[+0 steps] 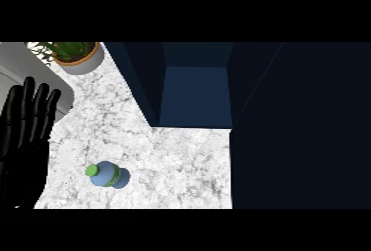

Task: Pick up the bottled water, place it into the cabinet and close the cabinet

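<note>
The bottled water [108,175], blue with a green cap, stands upright on the marble counter [167,147] near its front left. Behind it the dark blue cabinet [194,95] is open, its inside showing as a lighter blue recess; a large dark panel [301,122], likely its door, fills the right side. My left hand [25,117] rests at the view's left edge, fingers straight and pointing up, holding nothing, well left of the bottle. My right hand does not show.
A potted green plant [75,55] in a grey pot stands at the counter's far left corner. A grey object with a rounded end stands on the counter at the left.
</note>
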Action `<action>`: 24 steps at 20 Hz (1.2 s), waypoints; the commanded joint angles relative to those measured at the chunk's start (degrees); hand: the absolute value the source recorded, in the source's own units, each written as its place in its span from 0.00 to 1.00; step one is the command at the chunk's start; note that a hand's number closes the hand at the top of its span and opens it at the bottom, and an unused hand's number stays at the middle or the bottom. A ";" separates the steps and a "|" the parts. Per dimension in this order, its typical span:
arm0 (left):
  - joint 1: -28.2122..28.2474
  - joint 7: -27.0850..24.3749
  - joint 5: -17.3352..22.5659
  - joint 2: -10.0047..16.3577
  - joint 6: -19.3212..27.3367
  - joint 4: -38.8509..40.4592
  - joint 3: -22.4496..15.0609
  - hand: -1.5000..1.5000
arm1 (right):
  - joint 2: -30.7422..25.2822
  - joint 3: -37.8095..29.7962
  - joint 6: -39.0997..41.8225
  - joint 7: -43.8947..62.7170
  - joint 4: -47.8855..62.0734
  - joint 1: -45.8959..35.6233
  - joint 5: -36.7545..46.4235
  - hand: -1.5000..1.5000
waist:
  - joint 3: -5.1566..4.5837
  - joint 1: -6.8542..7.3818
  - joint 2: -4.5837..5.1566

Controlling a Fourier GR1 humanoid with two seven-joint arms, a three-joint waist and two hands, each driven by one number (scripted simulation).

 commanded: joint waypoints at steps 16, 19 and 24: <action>32.32 10.64 28.33 6.70 -18.94 -12.26 -8.25 0.00 | 4.95 5.37 5.83 8.40 -9.77 19.11 -18.66 0.00 | 0.57 -0.97 -0.06; 34.20 9.43 33.10 8.95 -23.16 -11.29 -2.72 0.00 | 6.64 10.06 5.15 8.13 -13.40 22.90 -15.25 0.00 | 0.54 -1.19 -0.01; 39.39 10.38 35.16 9.08 -25.33 -15.68 -1.99 0.00 | 6.36 10.01 9.24 4.25 -15.51 30.69 -17.46 0.00 | 0.57 -1.35 -0.05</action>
